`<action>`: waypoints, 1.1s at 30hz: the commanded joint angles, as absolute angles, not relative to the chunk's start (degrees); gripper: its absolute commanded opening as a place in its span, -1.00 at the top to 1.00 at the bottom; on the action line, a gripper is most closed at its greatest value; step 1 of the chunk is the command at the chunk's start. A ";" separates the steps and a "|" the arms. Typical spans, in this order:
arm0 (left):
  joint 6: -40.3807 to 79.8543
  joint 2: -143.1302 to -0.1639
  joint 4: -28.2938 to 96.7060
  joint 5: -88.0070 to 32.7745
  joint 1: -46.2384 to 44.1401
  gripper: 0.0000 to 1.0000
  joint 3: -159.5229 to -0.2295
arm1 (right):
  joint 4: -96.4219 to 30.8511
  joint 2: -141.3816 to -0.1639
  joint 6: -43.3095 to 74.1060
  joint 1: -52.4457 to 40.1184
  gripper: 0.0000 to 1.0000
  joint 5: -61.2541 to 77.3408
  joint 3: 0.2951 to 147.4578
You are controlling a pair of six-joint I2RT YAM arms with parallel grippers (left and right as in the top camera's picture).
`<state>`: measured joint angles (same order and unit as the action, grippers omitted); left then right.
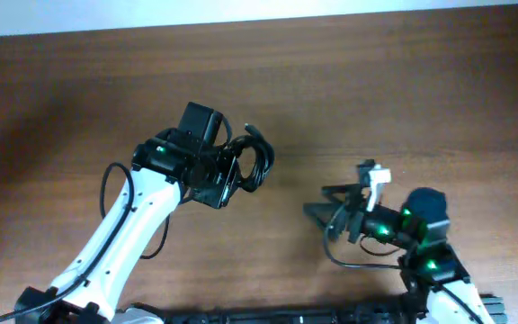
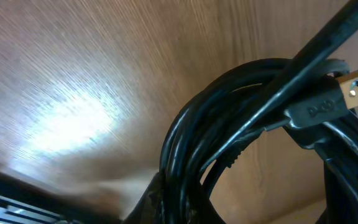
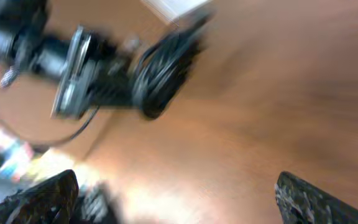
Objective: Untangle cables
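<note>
The cables point(image 1: 255, 160) are a small black coil held near the table's middle. My left gripper point(image 1: 237, 173) is shut on the coil. In the left wrist view the coil point(image 2: 229, 149) fills the right half of the frame, pinched at the bottom by the fingers point(image 2: 185, 208), with a USB plug point(image 2: 353, 90) sticking out at the right. My right gripper point(image 1: 317, 202) is open and empty, to the right of the coil and apart from it. In the blurred right wrist view its fingers point(image 3: 179, 196) stand wide apart, and the coil point(image 3: 163, 71) shows far off beside the left gripper.
The wooden table point(image 1: 403, 90) spans the view, with a pale strip point(image 1: 151, 13) along its far edge. The left arm point(image 1: 124, 229) reaches in from the lower left, the right arm point(image 1: 421, 243) from the lower right.
</note>
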<state>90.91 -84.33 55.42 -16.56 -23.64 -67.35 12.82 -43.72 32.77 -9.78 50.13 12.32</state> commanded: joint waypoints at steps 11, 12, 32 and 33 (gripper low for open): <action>93.82 -83.88 59.20 -19.11 -28.88 1.00 -68.29 | 53.52 -73.97 28.53 -38.02 0.48 21.78 13.21; 93.80 -83.88 59.35 -19.14 -28.88 1.00 -68.29 | 54.15 -73.97 29.23 -38.02 0.55 21.85 13.21; 73.78 -75.79 59.29 -24.14 -10.13 1.00 -68.29 | 52.10 -72.95 47.37 -37.85 -0.97 30.35 13.19; 74.46 -75.79 59.27 -24.21 -10.66 1.00 -68.29 | 53.21 -72.97 52.47 -37.87 -1.00 31.05 13.19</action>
<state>72.10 -77.01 59.40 -24.60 -10.15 -67.40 51.66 -73.32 41.95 -37.91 23.99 13.06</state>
